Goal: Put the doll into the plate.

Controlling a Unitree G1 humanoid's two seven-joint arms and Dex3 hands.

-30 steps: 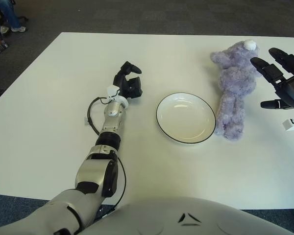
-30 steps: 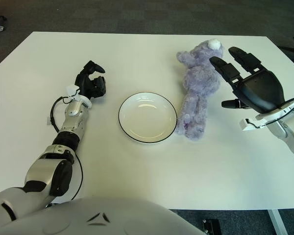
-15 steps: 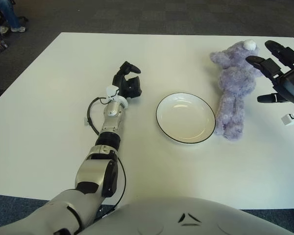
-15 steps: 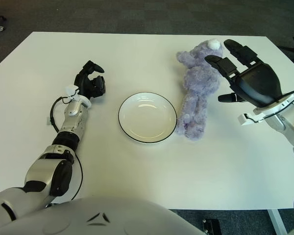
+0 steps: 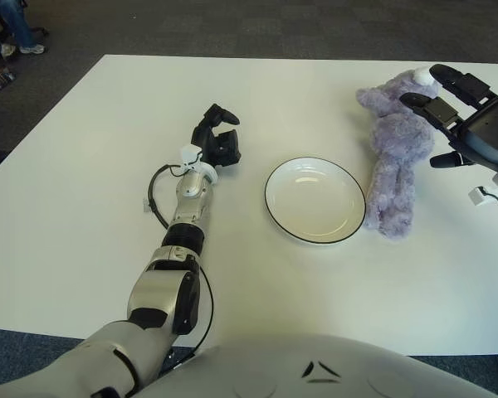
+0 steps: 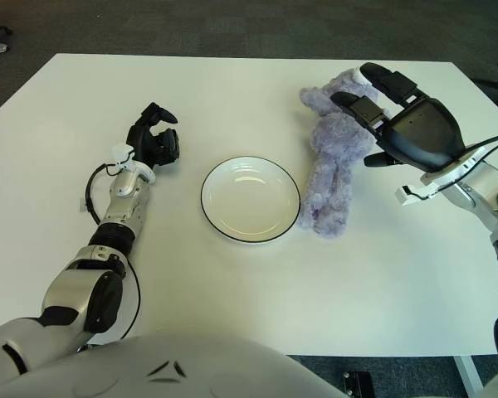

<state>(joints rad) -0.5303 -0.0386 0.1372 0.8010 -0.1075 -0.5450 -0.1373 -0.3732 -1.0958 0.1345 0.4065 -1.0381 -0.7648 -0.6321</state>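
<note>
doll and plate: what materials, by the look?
Doll: soft plush, likely synthetic fur; fuzzy lavender pile, limp limbs, white muzzle patch. Plate: probably glazed ceramic, possibly melamine; smooth glossy white with a thin dark rim line and light reflections. The right hand hovers open by the doll.

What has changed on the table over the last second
The right hand moved leftward over the doll's head, fingers spread, not yet gripping. The doll lies where it was beside the plate, which is empty as before, and the left hand stays parked above the table.
</note>
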